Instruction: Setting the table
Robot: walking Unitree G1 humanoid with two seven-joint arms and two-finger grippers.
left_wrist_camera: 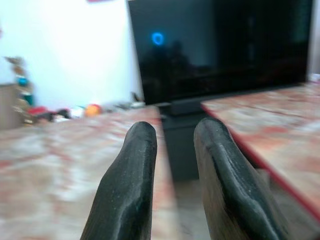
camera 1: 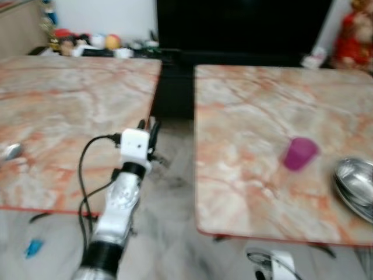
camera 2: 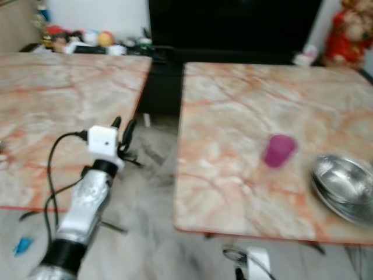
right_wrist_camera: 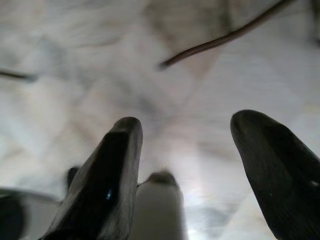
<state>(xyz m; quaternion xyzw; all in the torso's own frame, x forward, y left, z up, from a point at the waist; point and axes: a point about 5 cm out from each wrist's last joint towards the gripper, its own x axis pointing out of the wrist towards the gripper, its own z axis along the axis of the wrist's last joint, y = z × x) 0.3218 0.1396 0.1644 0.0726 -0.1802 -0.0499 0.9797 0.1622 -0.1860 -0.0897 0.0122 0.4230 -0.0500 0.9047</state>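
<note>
A purple cup [camera 1: 299,153] stands on the right marble table [camera 1: 245,175], with a steel bowl [camera 1: 355,184] beside it at the table's right edge. A shiny metal piece [camera 1: 11,151], too blurred to name, lies at the far left of the left marble table [camera 1: 58,116]. My left gripper [camera 1: 148,129] is raised at that table's right edge, over the gap between the two tables. Its fingers [left_wrist_camera: 135,165] stand a little apart with nothing between them. My right gripper [right_wrist_camera: 189,125] hangs low over the floor, open and empty.
A narrow gap of marble floor [camera 1: 172,192] runs between the tables. A large black screen [camera 1: 233,26] stands behind, with small toys [camera 1: 87,42] on a low shelf and a red figure [camera 1: 352,35] at the back right. A blue scrap [camera 1: 34,248] lies on the floor.
</note>
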